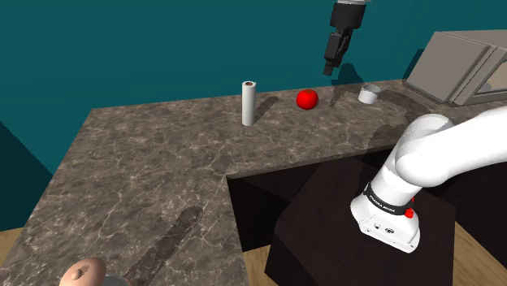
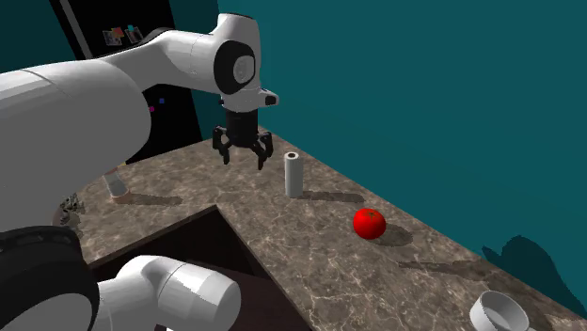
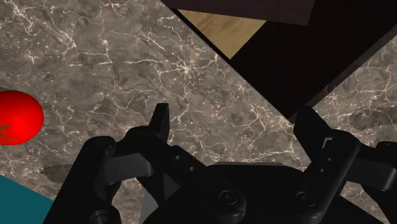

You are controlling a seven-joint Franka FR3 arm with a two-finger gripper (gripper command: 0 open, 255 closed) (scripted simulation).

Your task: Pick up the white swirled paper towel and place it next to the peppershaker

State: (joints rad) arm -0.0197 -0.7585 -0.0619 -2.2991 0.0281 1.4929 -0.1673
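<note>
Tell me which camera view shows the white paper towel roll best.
The shoulder view: the paper towel roll stands upright on the counter, whole and unobstructed. The second exterior view also shows it whole, with the open gripper hanging nearby. The wrist view looks at counter and a red tomato.

Lighting: even, mod. bright flat light from above & the second exterior view's left; soft-edged shadows trail toward that view's right from paper towel roll [image 2: 293, 175] and tomato [image 2: 369, 223] across the desk [image 2: 310, 249], w/ a larger dark patch low on the teal wall [image 2: 423, 85]. Shoulder view: faint long shadow streaks on desk's near part; white arm [image 1: 455, 150] brightest item, smooth shading. Wrist view: claw [image 3: 233, 113] near-solid black, little surface detail; tomato saturated red, dim shadow on the desk beside it.
</note>
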